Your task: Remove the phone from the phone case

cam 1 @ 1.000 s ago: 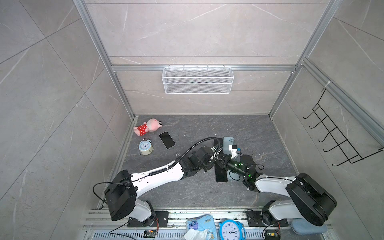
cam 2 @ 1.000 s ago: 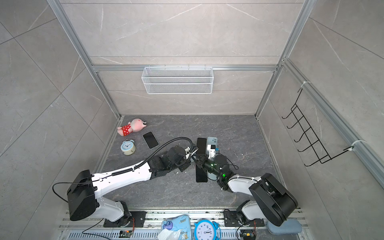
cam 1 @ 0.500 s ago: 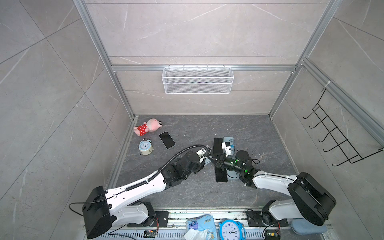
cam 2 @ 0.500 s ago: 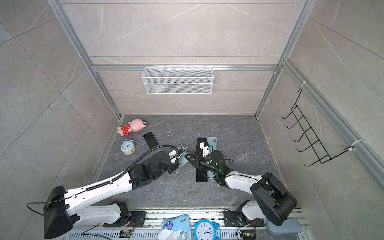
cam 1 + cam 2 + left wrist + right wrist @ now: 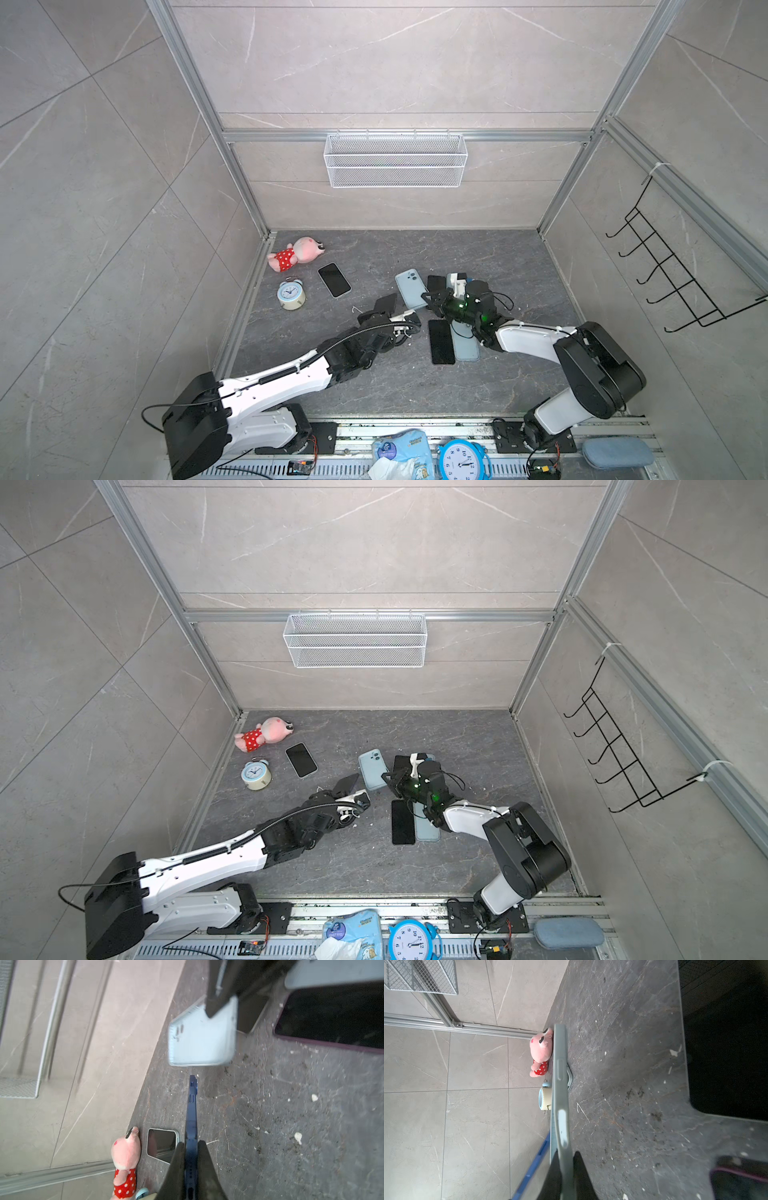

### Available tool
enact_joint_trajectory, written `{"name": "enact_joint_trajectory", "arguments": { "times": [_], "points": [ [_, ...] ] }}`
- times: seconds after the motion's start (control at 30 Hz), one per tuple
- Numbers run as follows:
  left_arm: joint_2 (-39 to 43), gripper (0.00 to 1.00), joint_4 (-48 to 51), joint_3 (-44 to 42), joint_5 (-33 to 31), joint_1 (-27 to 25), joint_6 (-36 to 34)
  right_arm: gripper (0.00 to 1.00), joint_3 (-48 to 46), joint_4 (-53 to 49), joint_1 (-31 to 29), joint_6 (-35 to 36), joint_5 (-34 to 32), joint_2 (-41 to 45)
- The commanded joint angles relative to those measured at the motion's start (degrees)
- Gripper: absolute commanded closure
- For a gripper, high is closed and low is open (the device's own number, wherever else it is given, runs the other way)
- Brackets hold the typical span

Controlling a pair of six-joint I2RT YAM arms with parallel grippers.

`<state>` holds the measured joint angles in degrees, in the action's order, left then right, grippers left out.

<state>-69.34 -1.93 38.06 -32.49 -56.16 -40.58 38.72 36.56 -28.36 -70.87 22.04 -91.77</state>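
Nearest you, the tissue pack [image 5: 398, 451] and the blue clock [image 5: 462, 460] are sitting on the front rail, clear of the work. Further in, a black handset [image 5: 441, 341] is lying flat on the floor [image 5: 374, 386] with a pale blue slab [image 5: 466, 349] just beside it.

Beyond those, your left gripper [image 5: 191, 1142] is pinching the dark blue phone [image 5: 191, 1109] across its two flat faces near one end, jaws closed on it. Most of its length is sticking out past the fingers. Your right gripper [image 5: 565, 1152] is clamping the pale blue phone case [image 5: 560, 1064] the same way. The phone is hanging just beside the case and appears to be out of it, so I am judging the pull-out as done or nearly done.

You are handling a stiff, smooth slab that is probably slippery and fairly heavy for an end pinch, so it may be inclined to swing or slide. A hold across the faces nearer the middle, off the side buttons, should be steadier. The case looks light and bendy, so keep the grip near its rim.

Farther back, another phone [image 5: 334, 279], a small alarm clock [image 5: 291, 294] and a pink plush toy [image 5: 296, 255] are resting near the corner. A wire basket [image 5: 395, 160] is hanging on the far wall.
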Motion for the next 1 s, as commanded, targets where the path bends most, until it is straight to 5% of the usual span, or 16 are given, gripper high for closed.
{"name": "enact_joint_trajectory", "arguments": {
  "times": [0.0,0.53,0.77,0.9,0.93,0.97],
  "points": [
    [-1.8,1.0,-10.7,-0.5,1.1,2.0,-8.9,1.0,2.4,-1.7,0.1,-0.3,-1.1,-3.0],
    [-18.7,1.0,-30.8,-6.1,4.7,5.5,-27.3,1.0,4.1,-0.4,-2.2,-10.9,-10.8,-13.8],
    [-26.4,1.0,-36.1,-5.7,3.5,5.7,-27.5,0.84,4.8,0.2,-3.1,-14.5,-12.8,-17.2],
    [-25.7,0.82,-35.1,-6.3,3.0,5.7,-26.2,0.68,4.9,0.8,-3.3,-15.7,-12.3,-18.3],
    [-25.0,0.72,-34.8,-6.6,3.0,5.7,-25.7,0.65,4.9,0.7,-3.3,-15.6,-12.2,-18.2],
    [-24.2,0.52,-34.1,-6.9,3.0,5.6,-25.2,0.58,4.8,0.4,-3.3,-15.5,-12.1,-17.8]
  ]
}}
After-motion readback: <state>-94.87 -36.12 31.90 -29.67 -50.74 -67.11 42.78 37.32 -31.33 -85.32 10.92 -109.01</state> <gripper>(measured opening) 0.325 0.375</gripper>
